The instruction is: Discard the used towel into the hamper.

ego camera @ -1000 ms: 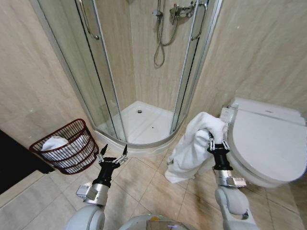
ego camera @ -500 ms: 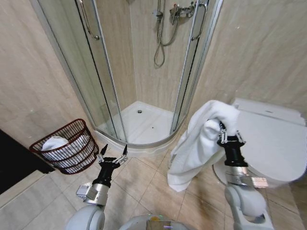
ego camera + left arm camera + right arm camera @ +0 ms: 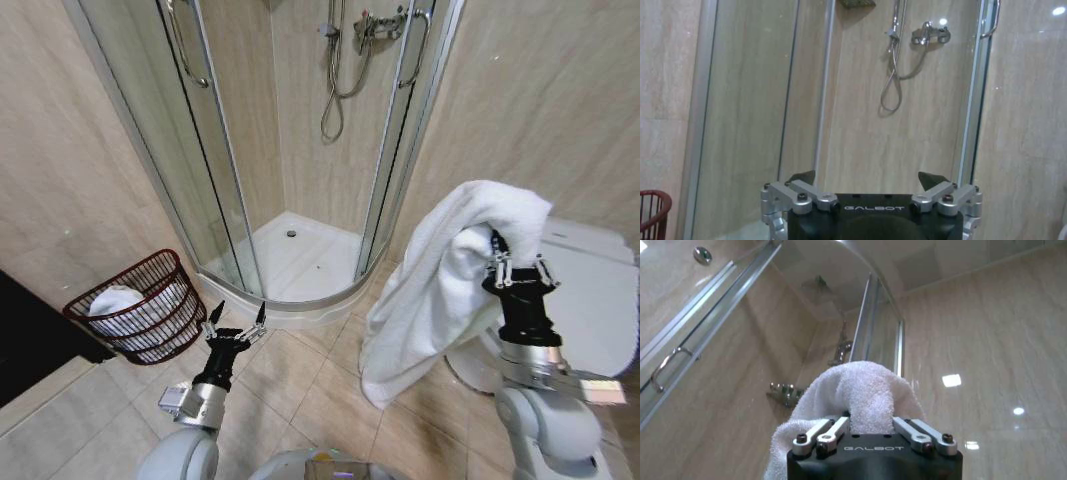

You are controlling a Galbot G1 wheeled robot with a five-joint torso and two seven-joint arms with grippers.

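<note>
Head view shows the right gripper (image 3: 515,268) pinching one white towel (image 3: 440,280) held high beside the toilet (image 3: 600,300), its tail hanging near the floor, while the left gripper (image 3: 236,318) waits low with fingers spread. One hamper (image 3: 140,305) sits well apart by the shower door and already holds white cloth. The trailing end could snag its rim and spill outside.

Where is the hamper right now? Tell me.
In the head view the hamper stands on the tiled floor at the robot's left, against the wall beside the shower enclosure, just to the left of the open left gripper.
</note>
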